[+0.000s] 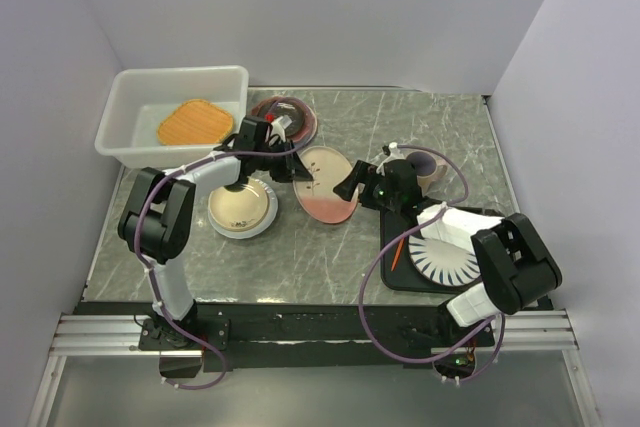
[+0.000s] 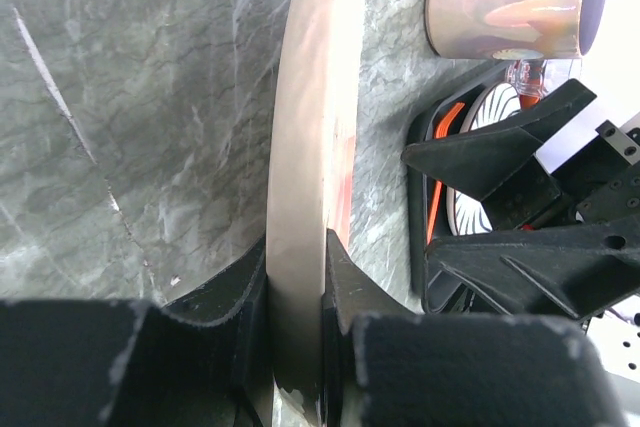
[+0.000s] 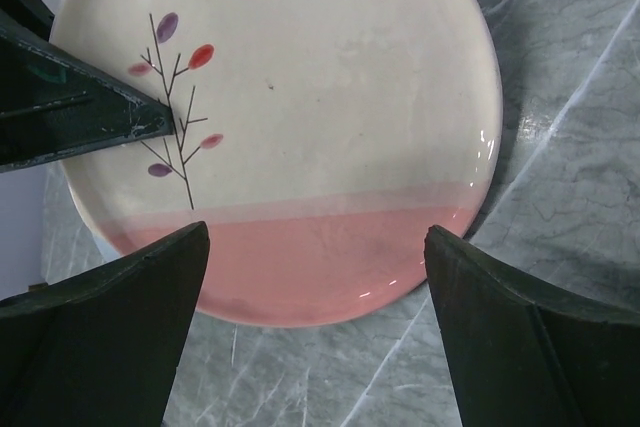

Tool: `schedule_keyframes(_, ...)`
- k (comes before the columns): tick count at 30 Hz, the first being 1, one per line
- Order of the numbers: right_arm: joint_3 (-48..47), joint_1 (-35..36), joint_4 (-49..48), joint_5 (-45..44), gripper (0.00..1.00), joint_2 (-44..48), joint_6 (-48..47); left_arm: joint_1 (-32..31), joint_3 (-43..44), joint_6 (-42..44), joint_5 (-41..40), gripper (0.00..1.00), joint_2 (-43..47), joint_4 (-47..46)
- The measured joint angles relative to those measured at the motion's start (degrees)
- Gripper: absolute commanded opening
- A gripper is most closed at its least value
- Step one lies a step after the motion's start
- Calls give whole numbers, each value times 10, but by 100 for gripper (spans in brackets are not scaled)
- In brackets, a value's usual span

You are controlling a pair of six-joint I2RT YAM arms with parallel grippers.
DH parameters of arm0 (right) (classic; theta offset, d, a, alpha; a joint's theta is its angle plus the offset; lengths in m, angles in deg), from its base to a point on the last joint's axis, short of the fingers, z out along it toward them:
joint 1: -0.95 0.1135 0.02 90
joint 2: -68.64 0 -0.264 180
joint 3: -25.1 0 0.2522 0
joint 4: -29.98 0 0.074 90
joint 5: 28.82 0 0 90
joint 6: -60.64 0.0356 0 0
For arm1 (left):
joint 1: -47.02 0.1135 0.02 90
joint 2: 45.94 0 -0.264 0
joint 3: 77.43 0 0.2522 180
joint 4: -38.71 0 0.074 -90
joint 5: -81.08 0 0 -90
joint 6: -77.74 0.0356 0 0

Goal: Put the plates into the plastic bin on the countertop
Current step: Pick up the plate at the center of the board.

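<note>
The pink-and-cream plate [image 1: 325, 187] with a twig pattern is tilted up above the countertop [image 1: 300, 257]. My left gripper [image 1: 297, 169] is shut on its rim; in the left wrist view the plate [image 2: 305, 147] shows edge-on between the fingers [image 2: 225, 292]. My right gripper [image 1: 352, 182] is open at the plate's right side, its jaws on either side of the pink part [image 3: 300, 267] without touching it. The plastic bin [image 1: 130, 112] at the back left holds the orange plate [image 1: 195, 122]. A dark brown pink-rimmed plate [image 1: 285, 117] lies beside the bin. A tan-gold plate [image 1: 242, 205] sits in a white one.
A black tray [image 1: 400, 272] at the right holds the striped plate [image 1: 445, 259] and an orange stick [image 1: 397, 252]. A mug [image 1: 428, 167] stands upright behind the right gripper and also shows in the left wrist view [image 2: 510, 2]. White walls close in the counter.
</note>
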Motion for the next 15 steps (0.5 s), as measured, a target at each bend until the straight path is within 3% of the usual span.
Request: schedule_keyframes(15,0,18,16,-10,98,26,-4,9,2,0,4,1,1,2)
